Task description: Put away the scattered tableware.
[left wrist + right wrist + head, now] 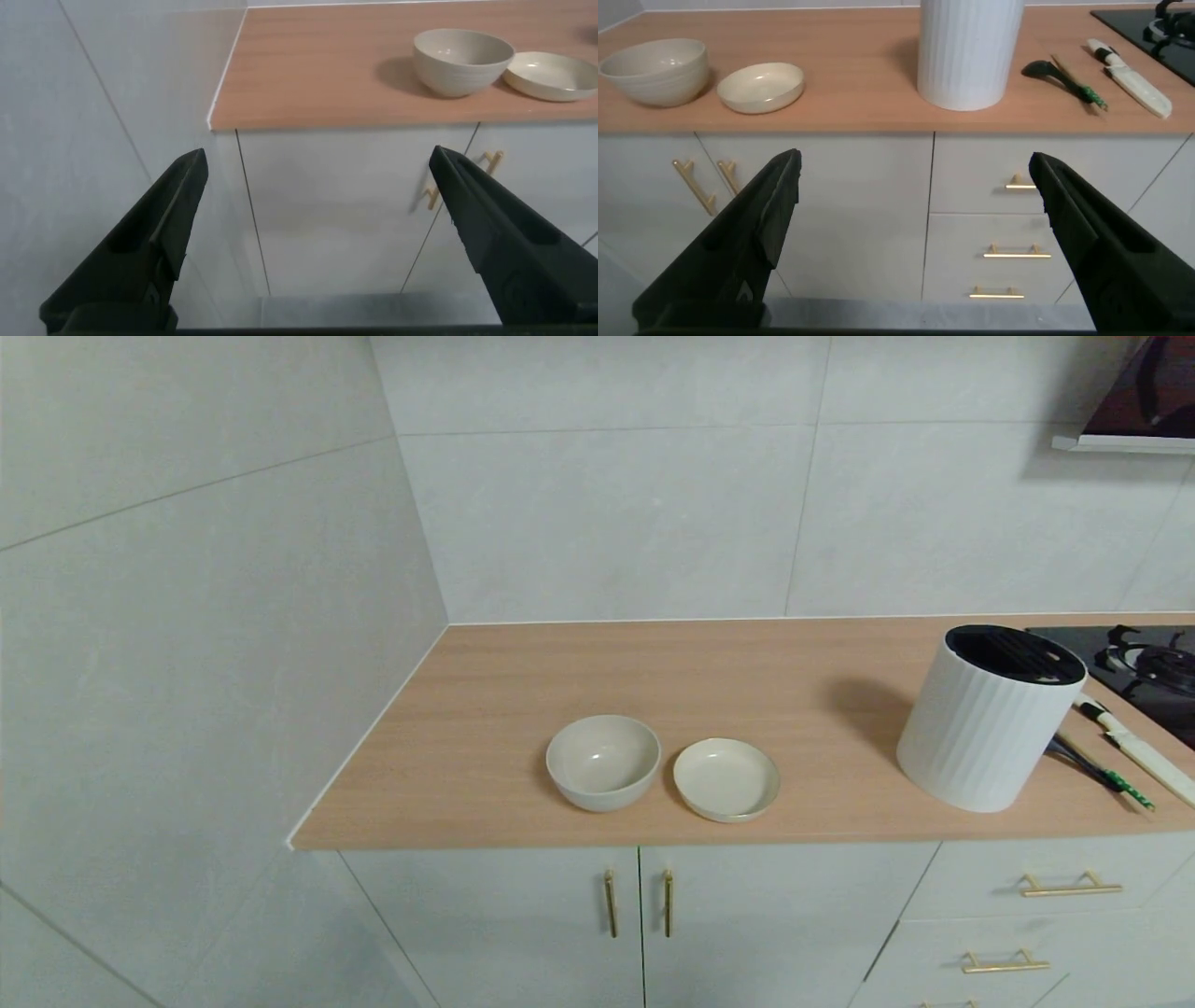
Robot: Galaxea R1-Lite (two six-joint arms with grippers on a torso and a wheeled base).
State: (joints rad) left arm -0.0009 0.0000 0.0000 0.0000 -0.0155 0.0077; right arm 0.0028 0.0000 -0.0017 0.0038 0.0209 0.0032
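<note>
A cream bowl and a shallow cream plate sit side by side near the front edge of the wooden counter. A white ribbed holder with a black slotted top stands to their right. Beside it lie a dark spoon and green-patterned chopsticks and a white-sheathed knife. My left gripper is open, low in front of the cabinet, left of the bowl. My right gripper is open too, below the counter edge before the holder.
Tiled walls close the counter's left side and back. A black gas hob lies at the far right, under a range hood. White cabinet doors with gold handles and drawers sit below the counter.
</note>
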